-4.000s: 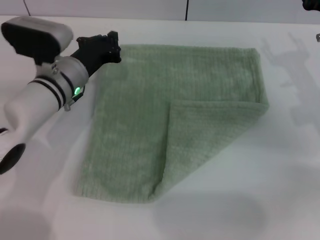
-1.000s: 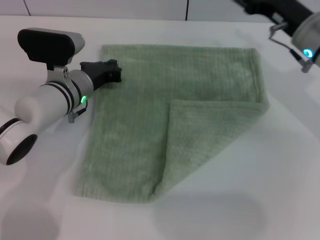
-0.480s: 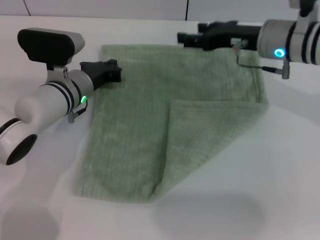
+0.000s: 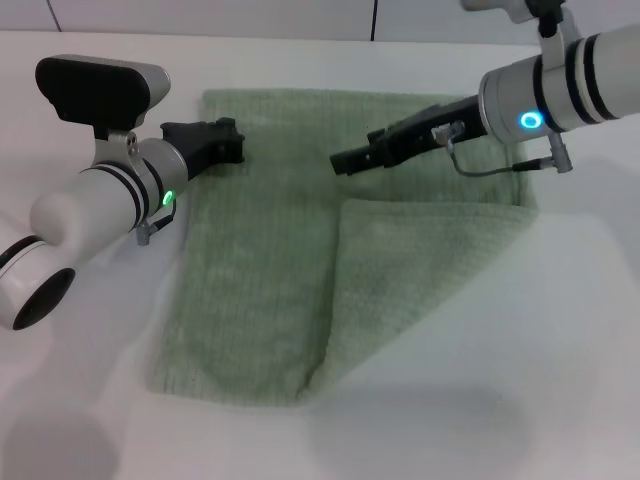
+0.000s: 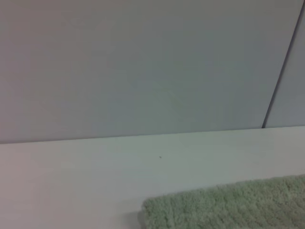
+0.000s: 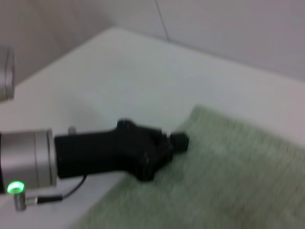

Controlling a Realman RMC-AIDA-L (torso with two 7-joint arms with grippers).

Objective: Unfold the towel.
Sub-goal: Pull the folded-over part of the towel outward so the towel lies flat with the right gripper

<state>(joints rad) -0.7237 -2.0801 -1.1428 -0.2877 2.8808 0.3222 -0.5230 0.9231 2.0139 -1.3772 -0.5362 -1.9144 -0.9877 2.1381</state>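
Note:
The pale green towel (image 4: 260,260) lies flat on the white table (image 4: 560,380). Its near right corner is folded over into a flap (image 4: 420,260) whose tip points to the towel's middle. My left gripper (image 4: 232,146) rests at the towel's far left edge. My right gripper (image 4: 342,161) hangs over the towel's middle, just beyond the tip of the flap. The left wrist view shows only a towel corner (image 5: 228,207). The right wrist view shows the towel (image 6: 228,181) and the left gripper (image 6: 178,141) at its edge.
A pale wall with a dark seam (image 4: 375,20) runs along the back of the table. Bare table surface lies to the right of and in front of the towel.
My right arm has swung in from the far right and come down over the towel's middle, near the flap's tip. Over the last second the left arm and the towel have stayed still.

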